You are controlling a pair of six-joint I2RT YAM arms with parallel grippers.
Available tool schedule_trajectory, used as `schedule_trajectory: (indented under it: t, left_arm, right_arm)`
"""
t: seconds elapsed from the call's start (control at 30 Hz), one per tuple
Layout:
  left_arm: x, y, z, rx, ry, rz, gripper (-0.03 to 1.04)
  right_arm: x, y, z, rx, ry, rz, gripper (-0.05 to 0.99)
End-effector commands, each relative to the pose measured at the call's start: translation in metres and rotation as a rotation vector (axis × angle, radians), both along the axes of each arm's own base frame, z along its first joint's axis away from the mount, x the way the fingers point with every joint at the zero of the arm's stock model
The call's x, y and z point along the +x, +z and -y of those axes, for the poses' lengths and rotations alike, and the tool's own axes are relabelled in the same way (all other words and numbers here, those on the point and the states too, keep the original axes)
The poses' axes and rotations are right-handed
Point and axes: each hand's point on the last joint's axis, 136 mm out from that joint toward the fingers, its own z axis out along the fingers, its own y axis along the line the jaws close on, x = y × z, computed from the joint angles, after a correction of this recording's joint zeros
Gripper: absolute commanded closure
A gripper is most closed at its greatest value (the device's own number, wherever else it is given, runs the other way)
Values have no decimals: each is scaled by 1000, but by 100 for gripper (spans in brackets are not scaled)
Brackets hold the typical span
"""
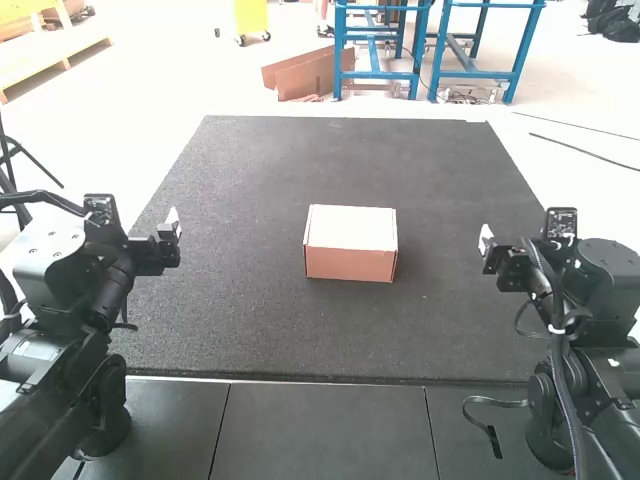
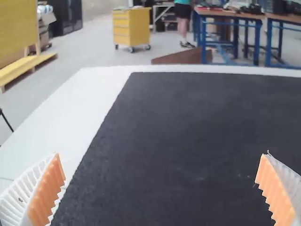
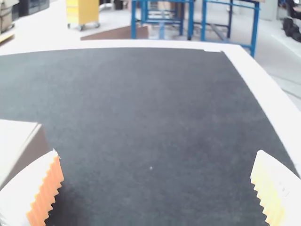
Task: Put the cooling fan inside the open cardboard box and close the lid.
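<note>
Cardboard box [image 1: 350, 243] sits near the middle of the black mat [image 1: 240, 170], and we see its lid lying flat and shut, the pale top facing up and the brown front wall turned toward the arms. With the lid down, we cannot tell what is inside. The box stands roughly square to the mat's edges, with bare mat on every side of it.

We find the left gripper [image 1: 172, 236] at the mat's left edge, well apart from the box and roughly level with it, raised off the surface and pointing across the mat. From its wrist camera we see its two white ribbed fingers [image 2: 21, 200] with orange pads [image 2: 275, 188] spread wide, one at each side of the view, with bare mat between them; they have hold of nothing. Beside the mat on that side we make out the white tabletop [image 2: 61, 127].

The right gripper [image 1: 487, 252] hangs on the opposite side, over the right part of the mat, also well apart from the box and about level with it. Its jaws likewise stand wide open, and we see nothing gripped between the pads. In the right wrist view a corner of the box shows beyond one finger; the high view tells us the two are not touching.
</note>
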Motion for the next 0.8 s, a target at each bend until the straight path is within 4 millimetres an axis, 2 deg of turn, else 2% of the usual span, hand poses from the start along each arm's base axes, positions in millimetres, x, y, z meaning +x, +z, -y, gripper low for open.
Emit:
schedule_trajectory:
  t: [0.0, 0.1, 0.4, 0.77]
  left_arm:
    - [0, 0, 10, 50, -47, 6, 5]
    - [-1, -1, 15, 52, -65, 2, 5]
    - [0, -4, 6, 52, -29, -11, 4]
    - [0, -3, 7, 55, -35, -9, 4]
  right_arm:
    - [0, -3, -1, -12, 10, -4, 2]
    - [0, -1, -1, -11, 15, 1, 2]
    - [0, 0, -1, -11, 15, 4, 2]
    - [0, 0, -1, -11, 15, 4, 2]
